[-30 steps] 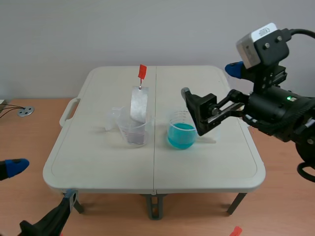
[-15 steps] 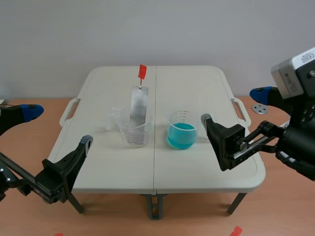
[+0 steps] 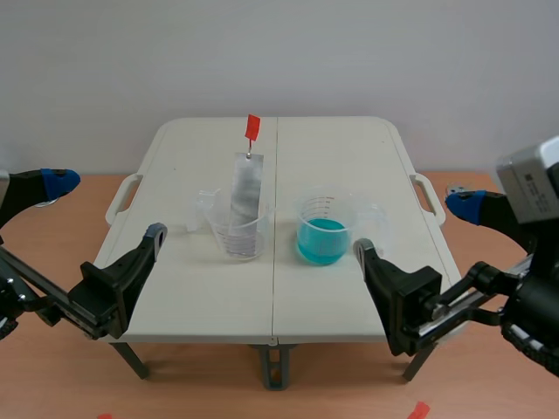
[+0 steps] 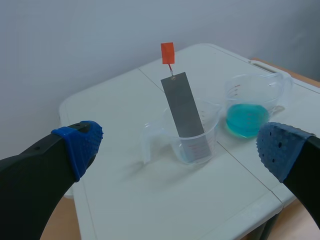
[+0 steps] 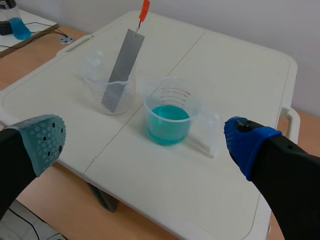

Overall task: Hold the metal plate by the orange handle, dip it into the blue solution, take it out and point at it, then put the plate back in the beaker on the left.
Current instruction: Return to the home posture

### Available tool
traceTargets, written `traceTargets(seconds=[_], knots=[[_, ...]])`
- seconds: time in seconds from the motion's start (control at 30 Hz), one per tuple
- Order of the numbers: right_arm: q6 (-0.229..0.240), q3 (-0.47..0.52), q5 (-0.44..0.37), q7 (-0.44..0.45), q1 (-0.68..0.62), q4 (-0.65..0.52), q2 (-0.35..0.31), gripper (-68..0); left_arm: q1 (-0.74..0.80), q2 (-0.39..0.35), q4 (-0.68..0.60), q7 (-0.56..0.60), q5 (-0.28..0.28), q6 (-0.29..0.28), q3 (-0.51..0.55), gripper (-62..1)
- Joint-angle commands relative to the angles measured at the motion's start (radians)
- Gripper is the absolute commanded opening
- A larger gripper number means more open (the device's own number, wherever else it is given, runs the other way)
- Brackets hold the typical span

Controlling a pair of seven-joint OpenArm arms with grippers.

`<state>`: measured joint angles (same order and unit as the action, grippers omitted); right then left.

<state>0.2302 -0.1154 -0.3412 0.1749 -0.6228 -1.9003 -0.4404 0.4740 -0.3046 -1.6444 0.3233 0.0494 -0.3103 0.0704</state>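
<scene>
Your left pincer (image 4: 181, 146) hangs with its fingers wide apart and nothing between them, off the near left edge of the bench (image 3: 349, 157). Your right pincer (image 5: 146, 141), likewise spread and empty, hangs off the near right corner. On the white bench, the metal plate (image 3: 246, 194) stands tilted in the clear beaker (image 3: 236, 234) on the left, with its orange handle (image 3: 252, 127) sticking up well above the rim. Just beside it to the right, not touching, sits the second beaker (image 3: 325, 209) holding the blue solution (image 3: 321, 240).
</scene>
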Motion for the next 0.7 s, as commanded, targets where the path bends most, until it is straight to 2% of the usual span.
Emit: traceTargets(seconds=[0.0, 0.3, 0.67], knots=[[-0.003, 0.002, -0.007, 0.014, 0.002, -0.019, -0.003, -1.2, 0.008, 0.003, -0.004, 0.015, 0.009, 0.002, -0.003, 1.4], [-0.002, 0.002, -0.007, 0.016, 0.005, -0.019, -0.003, -1.2, 0.008, 0.003, 0.0, 0.006, 0.009, 0.002, -0.003, 1.4], [-0.002, 0.002, -0.003, 0.014, 0.005, -0.019, -0.002, -1.2, 0.008, 0.003, 0.0, -0.181, 0.009, 0.002, -0.003, 1.4]])
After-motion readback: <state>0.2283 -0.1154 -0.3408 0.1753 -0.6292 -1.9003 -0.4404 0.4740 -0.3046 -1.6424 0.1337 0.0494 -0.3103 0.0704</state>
